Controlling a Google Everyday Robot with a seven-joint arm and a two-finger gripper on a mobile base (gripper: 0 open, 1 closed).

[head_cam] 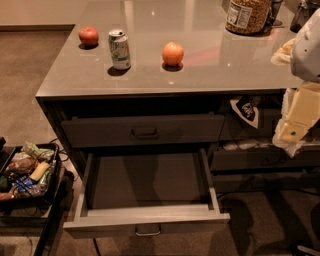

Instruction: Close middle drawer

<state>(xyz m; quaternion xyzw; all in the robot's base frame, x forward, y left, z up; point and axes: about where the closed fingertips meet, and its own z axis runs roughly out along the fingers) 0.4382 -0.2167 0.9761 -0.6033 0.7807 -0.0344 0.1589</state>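
Note:
The middle drawer [145,220] is pulled far out of the dark grey cabinet, low in the centre of the view. Its long grey box body is empty inside. Its flat front faces me with a small bail handle [148,231] at the centre. Above it a slimmer dark grey drawer [142,131] is slightly open under the counter. My gripper [292,131], cream-coloured under a white arm, hangs at the right edge. It is in front of the right-hand cabinet section, well right of and above the open drawer's front, touching nothing I can see.
On the counter [200,70] stand a red apple [88,36], a soda can [119,49], an orange [172,53] and a jar [247,15]. A right-hand drawer [260,159] stands slightly open. A black bin of snacks [27,172] sits on the floor at left.

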